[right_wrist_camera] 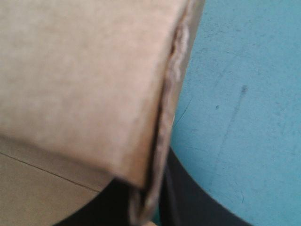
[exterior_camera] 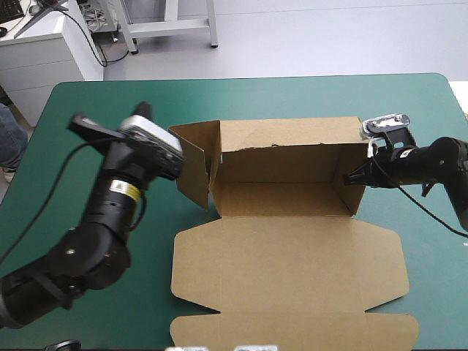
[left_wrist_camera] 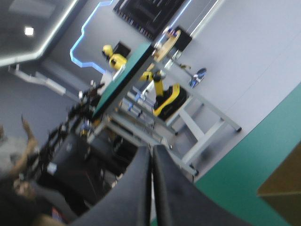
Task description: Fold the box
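The box (exterior_camera: 285, 197) sits about midway between the left and right edges of the table (exterior_camera: 110, 95), nearer its far edge than its near one, on the teal-green cover. It is half-formed. Its back wall (exterior_camera: 292, 139) stands upright, and the lid (exterior_camera: 292, 270) lies flat, reaching to the near edge.

The right side wall (exterior_camera: 355, 183) is also raised. The right gripper (exterior_camera: 356, 175) comes in from the table's right edge and pinches that wall's top. In the right wrist view the board's doubled edge runs down between the black fingers (right_wrist_camera: 188, 200), which are all but together on it. This grip probably holds the wall square, so it does not fall outward while the other end is worked.

The left side flap (exterior_camera: 194, 164) is not yet square. It stands up but is splayed outward toward the left edge. The left arm is right beside it in the high view, though the wrist hides the fingertips there. The left gripper (left_wrist_camera: 152, 148) has its fingers pressed together on nothing and points up into the room, with only a brown corner of the box off to one side. With its fingers together like this, it looks set to push the flap inward rather than grasp it.
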